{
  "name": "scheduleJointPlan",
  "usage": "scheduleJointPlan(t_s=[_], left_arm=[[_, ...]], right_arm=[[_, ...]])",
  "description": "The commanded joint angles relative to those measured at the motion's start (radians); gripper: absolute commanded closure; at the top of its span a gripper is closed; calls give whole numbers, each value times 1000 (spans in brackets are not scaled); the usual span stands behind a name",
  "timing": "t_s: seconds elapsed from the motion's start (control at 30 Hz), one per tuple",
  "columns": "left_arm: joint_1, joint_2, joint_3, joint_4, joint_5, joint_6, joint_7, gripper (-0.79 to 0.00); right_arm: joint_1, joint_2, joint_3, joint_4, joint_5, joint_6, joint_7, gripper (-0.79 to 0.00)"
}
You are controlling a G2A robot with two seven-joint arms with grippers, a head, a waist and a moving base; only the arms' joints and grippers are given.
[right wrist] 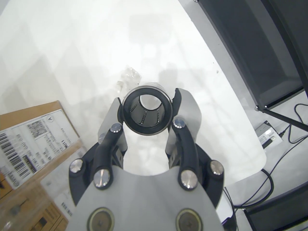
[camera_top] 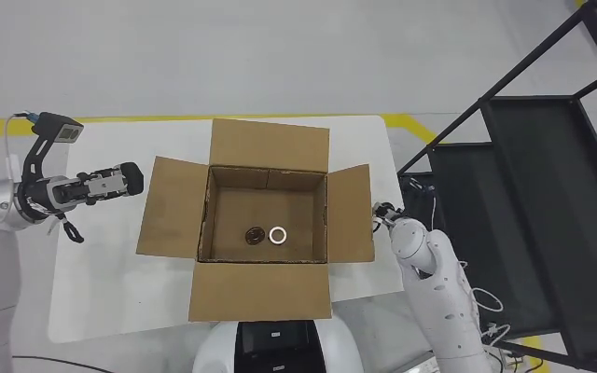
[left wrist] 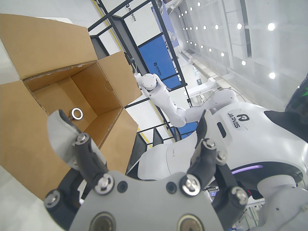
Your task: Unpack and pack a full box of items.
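Note:
An open cardboard box [camera_top: 266, 177] stands mid-table with its four flaps spread out. On its floor lie a dark ring [camera_top: 253, 235] and a silver ring [camera_top: 278, 235]; the silver ring [left wrist: 77, 113] also shows in the left wrist view. My left gripper [camera_top: 131, 178] hovers over the table left of the box, open [left wrist: 134, 131] with nothing between its fingers. My right gripper [right wrist: 147, 108] is shut on a black and silver cylindrical bearing [right wrist: 146, 111], held above the white table just right of the box's right flap [camera_top: 351, 213].
A crumpled bit of clear plastic [right wrist: 128, 76] lies on the table [camera_top: 103, 280] beyond the bearing. A black metal rack [camera_top: 522, 186] stands close to the table's right edge. Cables and a small device [right wrist: 268, 133] lie on the floor.

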State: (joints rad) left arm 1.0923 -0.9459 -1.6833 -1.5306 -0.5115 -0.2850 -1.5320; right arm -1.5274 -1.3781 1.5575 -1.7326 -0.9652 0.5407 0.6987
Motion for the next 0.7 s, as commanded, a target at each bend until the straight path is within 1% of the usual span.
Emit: scheduleJointPlan(t_s=[0.0,0.13,0.27,0.4,0.57,0.67], left_arm=[[0,0,0,0,0,0,0,-785],[0,0,0,0,0,0,0,-785],[0,0,0,0,0,0,0,-785],[0,0,0,0,0,0,0,-785],[0,0,0,0,0,0,0,-785],[0,0,0,0,0,0,0,-785]], right_arm=[[-29,2,17,-58,24,-14,5,0],[-104,2,72,-212,101,-46,-53,0],[-184,-2,121,-363,187,-93,-153,0],[-243,-6,144,-489,250,-149,-251,0],[-284,-7,117,-617,282,-236,-306,0],[-264,-5,52,-617,264,-311,-302,0]])
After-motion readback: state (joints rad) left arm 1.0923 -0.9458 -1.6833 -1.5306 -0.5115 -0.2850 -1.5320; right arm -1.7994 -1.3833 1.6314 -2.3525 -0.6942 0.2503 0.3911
